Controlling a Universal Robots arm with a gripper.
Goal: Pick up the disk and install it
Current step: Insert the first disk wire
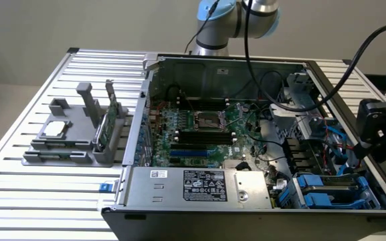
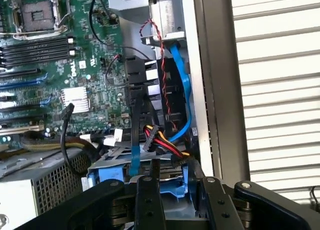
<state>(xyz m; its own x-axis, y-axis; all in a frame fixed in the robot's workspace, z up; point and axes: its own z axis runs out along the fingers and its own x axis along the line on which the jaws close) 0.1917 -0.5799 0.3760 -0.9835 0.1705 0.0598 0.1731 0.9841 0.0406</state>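
**Black two-fingered claw [image 2: 178,180] parted over the blue plastic drive cage [image 2: 112,174]; disk in its rack**

Claw fingers stand at a middling spread. Nothing is clamped between them, and through the gap the blue cage shows underneath. A bundle of red, yellow and black wires [image 2: 165,145] runs just beyond the fingertips, and a flat blue cable [image 2: 186,89] curves along the steel side wall nearby.

In the exterior view the arm's black wrist assembly [image 1: 379,123] hangs over the exterior view's right end of the open grey metal computer case [image 1: 220,65], above the drive cage [image 1: 333,193]. That cage sits in the near corner beside the boxy silver power supply [image 1: 200,186]. The green motherboard [image 1: 200,135] fills the case floor.

The disk [image 1: 104,134], a flat silver-grey slab, appears to stand on edge in a grey moulded holder [image 1: 52,158]. The holder rests on the slatted aluminium table [image 1: 18,201] at the exterior view's left, well apart from the claw. A thin green circuit card [image 1: 116,108] stands upright just beside the disk, and a small square silver processor chip [image 1: 56,128] lies flat on the holder's platform.
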